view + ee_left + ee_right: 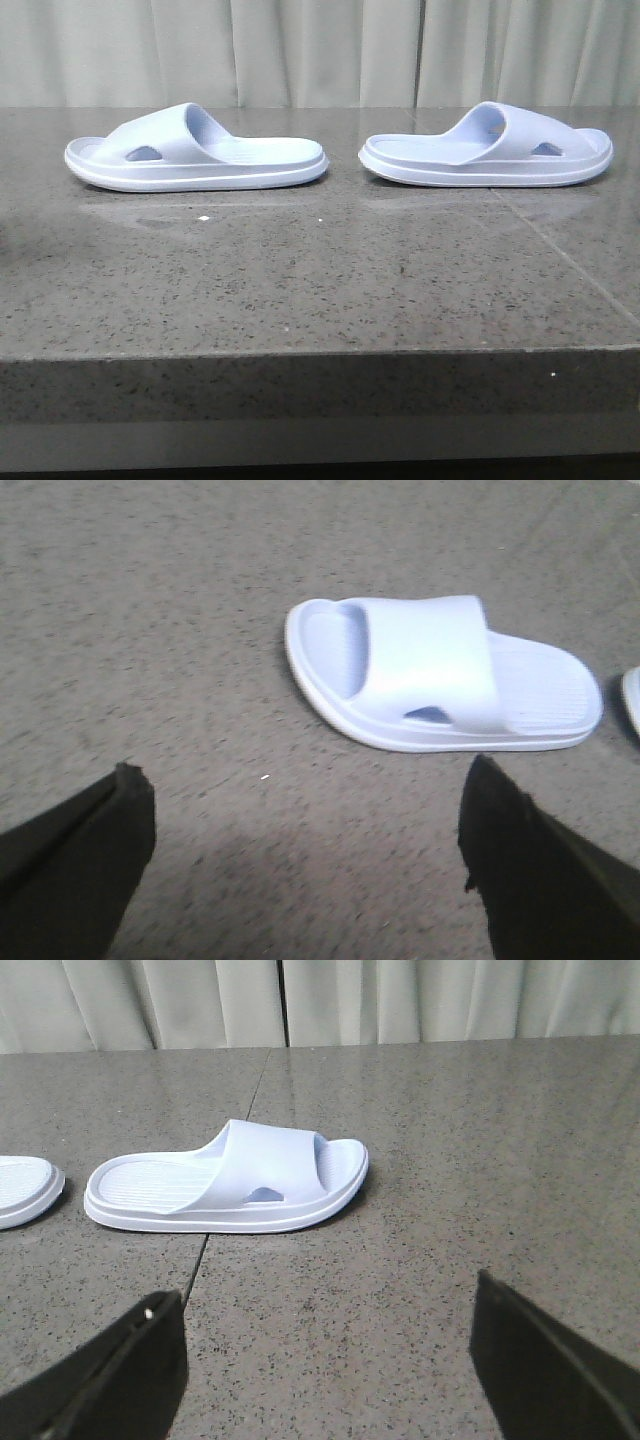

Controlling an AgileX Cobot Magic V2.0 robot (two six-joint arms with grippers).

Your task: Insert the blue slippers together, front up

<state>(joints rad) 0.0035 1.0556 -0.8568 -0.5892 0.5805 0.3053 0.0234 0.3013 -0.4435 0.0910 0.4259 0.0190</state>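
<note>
We are seeing only a cut-off sliver of the second pale lavender-blue foam slipper (632,695) in each wrist view.

Left gripper (300,865): jaws spread wide apart; two dark fingers (75,870) show at the frame's lower corners; nothing between them; held above the surface, touching nothing.
Right gripper (325,1360): jaws likewise spread wide; dark fingers (545,1360) at both lower corners; nothing gripped; clear of the surface.
Arms: neither arm nor gripper appears in the front view.
</note>
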